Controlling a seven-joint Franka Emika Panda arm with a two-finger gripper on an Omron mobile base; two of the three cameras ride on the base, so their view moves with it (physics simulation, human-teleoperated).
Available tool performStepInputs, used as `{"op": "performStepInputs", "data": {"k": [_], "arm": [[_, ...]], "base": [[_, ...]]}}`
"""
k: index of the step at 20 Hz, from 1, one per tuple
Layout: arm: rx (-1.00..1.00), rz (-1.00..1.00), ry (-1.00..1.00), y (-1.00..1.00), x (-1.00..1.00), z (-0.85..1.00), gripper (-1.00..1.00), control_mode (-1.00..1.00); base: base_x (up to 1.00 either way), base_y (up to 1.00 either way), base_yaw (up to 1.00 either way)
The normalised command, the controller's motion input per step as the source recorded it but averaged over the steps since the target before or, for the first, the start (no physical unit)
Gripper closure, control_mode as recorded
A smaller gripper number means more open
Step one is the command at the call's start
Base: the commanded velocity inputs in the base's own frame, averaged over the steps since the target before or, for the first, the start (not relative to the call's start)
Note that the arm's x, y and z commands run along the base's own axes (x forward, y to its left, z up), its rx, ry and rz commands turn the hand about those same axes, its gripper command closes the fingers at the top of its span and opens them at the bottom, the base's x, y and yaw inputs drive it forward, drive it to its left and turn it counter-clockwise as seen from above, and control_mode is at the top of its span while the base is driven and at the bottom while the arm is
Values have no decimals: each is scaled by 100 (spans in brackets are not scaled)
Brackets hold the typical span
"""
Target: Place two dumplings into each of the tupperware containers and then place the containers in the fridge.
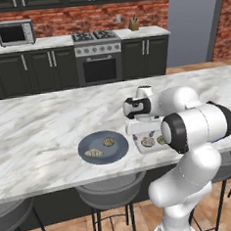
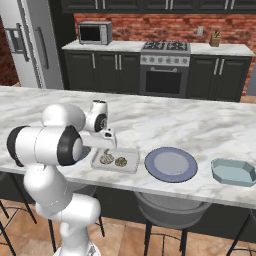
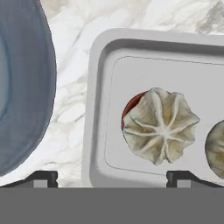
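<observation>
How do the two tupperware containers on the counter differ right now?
The grey container holds two dumplings; the teal container looks empty. The grey container is pale grey, the teal one pale blue-green. In the right base view the grey container lies left of the round plate and the teal container right of it. Both are shallow open trays, upright on the marble counter.

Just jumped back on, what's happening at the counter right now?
The pincer hangs open over the grey container, which holds two dumplings; nothing is gripped. The left base view shows two more dumplings on the round plate. A second container sits empty past the plate. The fridge stands behind the counter, and neither container is in it yet.
</observation>
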Motion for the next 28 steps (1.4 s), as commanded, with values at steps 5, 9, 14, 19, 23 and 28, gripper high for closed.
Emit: {"op": "performStepInputs", "data": {"k": [5, 9, 14, 19, 23, 28], "arm": [[0, 0, -4, 21, -12, -20, -100, -100], [0, 0, -9, 1, 0, -31, -100, -100], [0, 0, -5, 15, 0, -39, -100, -100], [-1, 0, -1, 9, 0, -23, -100, -100], [0, 0, -1, 3, -14, -3, -100, -100], [0, 0, -7, 9, -28, -5, -100, -100]], "base": [[0, 0, 0], [0, 0, 0], [0, 0, 0], [0, 0, 0], [0, 0, 0], [0, 0, 0]]}}
